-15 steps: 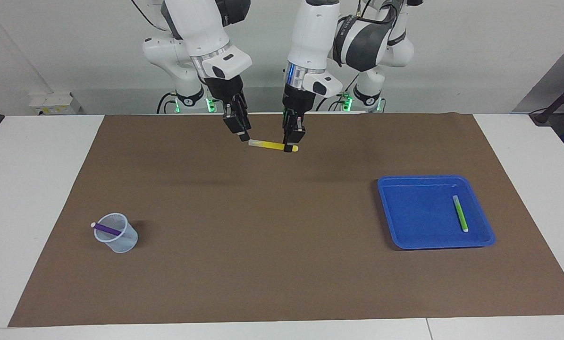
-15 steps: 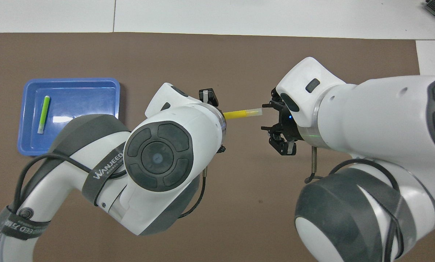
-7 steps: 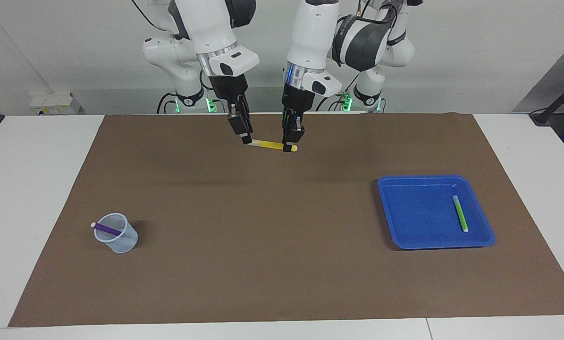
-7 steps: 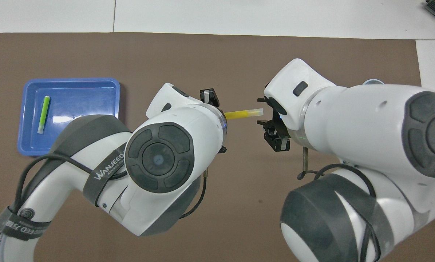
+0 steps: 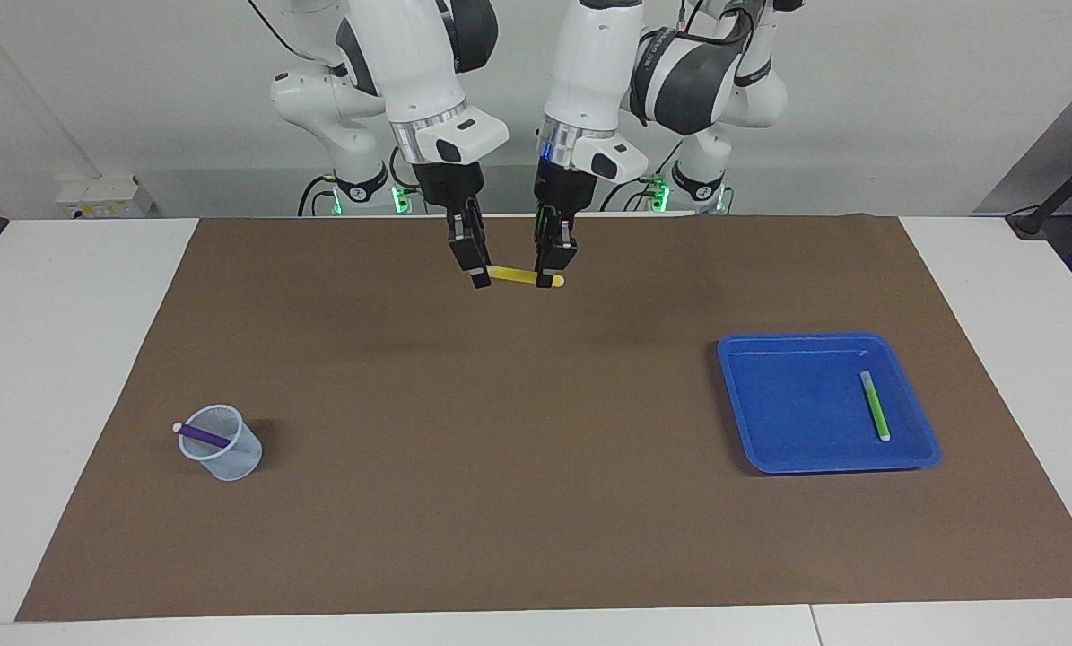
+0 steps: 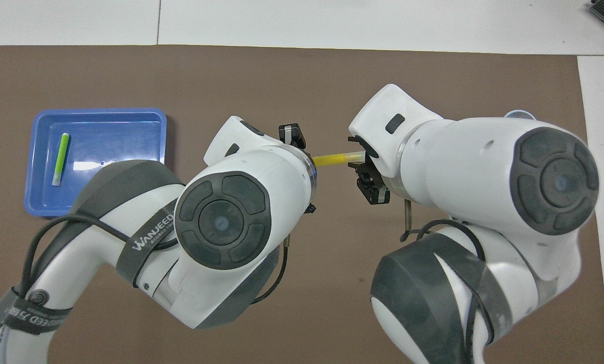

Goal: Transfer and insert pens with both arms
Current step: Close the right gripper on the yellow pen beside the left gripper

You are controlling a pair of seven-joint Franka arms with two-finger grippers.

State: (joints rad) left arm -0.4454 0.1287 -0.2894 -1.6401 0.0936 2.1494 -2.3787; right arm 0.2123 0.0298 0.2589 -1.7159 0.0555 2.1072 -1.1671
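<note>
Both arms reach down side by side, their hands close together in the air. The left hand [image 5: 551,276] hangs at a slight tilt, clamped tight on the yellow pen [image 5: 514,275]. The right hand [image 5: 480,276] tilts slightly inward, its fingers at the pen's pale end.

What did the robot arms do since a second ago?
The right gripper slid sideways onto the pale cap end of the yellow pen and is closing around it. The left gripper kept holding the pen's other end, in the air. The purple pen in the cup and the green pen in the blue tray stayed put.
</note>
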